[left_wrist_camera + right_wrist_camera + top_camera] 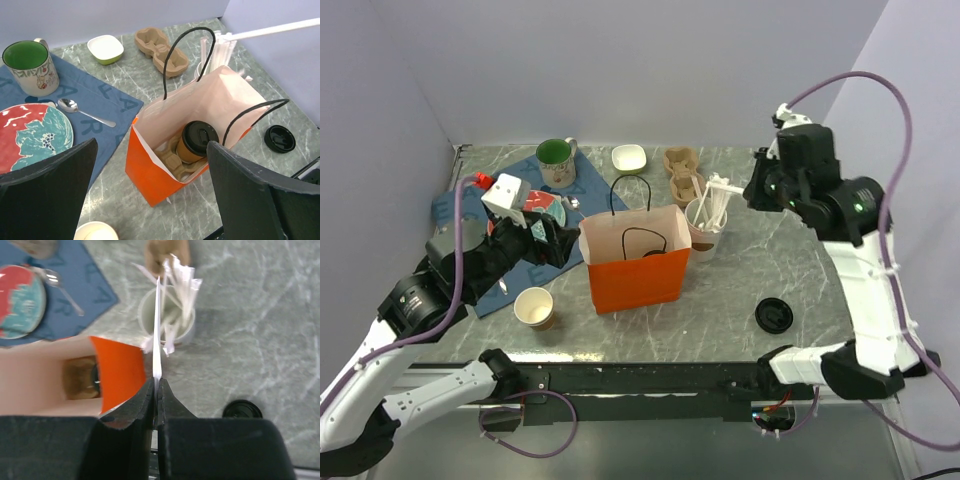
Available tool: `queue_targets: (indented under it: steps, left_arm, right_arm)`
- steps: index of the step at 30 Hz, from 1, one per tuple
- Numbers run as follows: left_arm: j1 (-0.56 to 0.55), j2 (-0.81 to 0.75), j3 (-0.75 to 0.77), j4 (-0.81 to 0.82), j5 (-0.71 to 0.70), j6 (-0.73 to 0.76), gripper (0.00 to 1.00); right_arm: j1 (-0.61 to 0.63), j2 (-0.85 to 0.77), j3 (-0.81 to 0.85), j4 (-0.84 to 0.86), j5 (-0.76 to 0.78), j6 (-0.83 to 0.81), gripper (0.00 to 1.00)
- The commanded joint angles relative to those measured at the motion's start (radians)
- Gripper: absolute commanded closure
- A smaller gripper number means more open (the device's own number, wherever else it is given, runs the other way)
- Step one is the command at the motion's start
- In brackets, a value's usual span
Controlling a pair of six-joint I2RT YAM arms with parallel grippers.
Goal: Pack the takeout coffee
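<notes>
The right fingers [132,412] are pinched shut on one thin white straw [158,325], held over the straw cup [167,320]. The left fingers [50,185] are spread wide and hold nothing, poised to the left of the one orange bag [150,175].

The one coffee [197,142], lid on, stands upright inside that bag, seated in a cardboard carrier [172,162]. A second carrier [161,49] lies on the desk behind the bag. It may be two stacked; the view is too poor to tell.

Farther out on the desk are one loose lid [773,315] to the bag's right, one lidless cup [534,307] to its left and one white dish [628,157] at the back. One blue mat [107,95] carries one mug [29,67], one spoon [82,112] and one red-and-teal plate [32,137]. The straw cup holds several more wrapped straws.

The desk [790,260] is grey-green marble with pale veins. Plain lilac-grey walls [650,60] close it in on three sides.
</notes>
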Motion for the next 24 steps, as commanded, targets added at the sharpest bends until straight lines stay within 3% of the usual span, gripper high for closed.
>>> queue_targets:
  steps: [1,8,15,19,24]
  left_arm:
    - [-0.004,-0.027,0.009,0.039,0.024,0.021,0.03]
    - [-0.004,-0.056,0.015,0.015,0.032,0.024,0.03]
    - [-0.004,-0.078,0.034,-0.019,0.010,0.060,0.03]
    - [-0.004,-0.096,0.032,-0.028,0.015,0.056,0.03]
    - [-0.002,-0.119,0.024,-0.039,0.009,0.042,0.03]
  right_arm:
    - [-0.006,-0.116,-0.017,0.185,-0.122,-0.042,0.92]
    - [-0.006,-0.291,-0.172,0.453,-0.461,-0.089,0.87]
    - [-0.003,-0.327,-0.267,0.522,-0.832,-0.038,0.88]
    - [0.017,-0.293,-0.295,0.472,-0.921,-0.029,0.87]
    - [0.058,-0.255,-0.298,0.438,-0.840,-0.052,0.87]
